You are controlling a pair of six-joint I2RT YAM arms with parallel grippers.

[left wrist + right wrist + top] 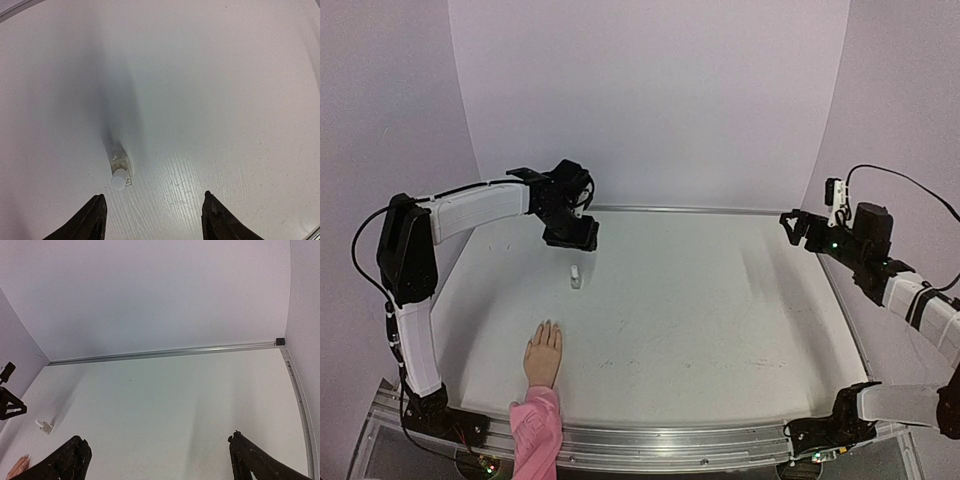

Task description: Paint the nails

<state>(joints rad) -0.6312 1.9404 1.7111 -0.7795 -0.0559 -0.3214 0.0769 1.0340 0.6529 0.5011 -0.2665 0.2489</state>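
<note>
A small flesh-coloured mannequin hand (543,354) with a pink sleeve (536,432) lies palm down near the table's front left, fingers pointing away; its nails are too small to make out. A small white bottle (576,275) stands behind it; it also shows in the left wrist view (120,173) and the right wrist view (45,426). My left gripper (570,240) hovers open just behind and above the bottle, the bottle ahead of its left finger (92,218). My right gripper (792,226) is open and empty, raised at the far right, its fingertips (75,452) showing.
A metal rail (700,210) runs along the table's back edge and another rail (720,440) along the front. White walls close in the back and both sides. The hand's fingertips (17,466) peek into the right wrist view's bottom left corner.
</note>
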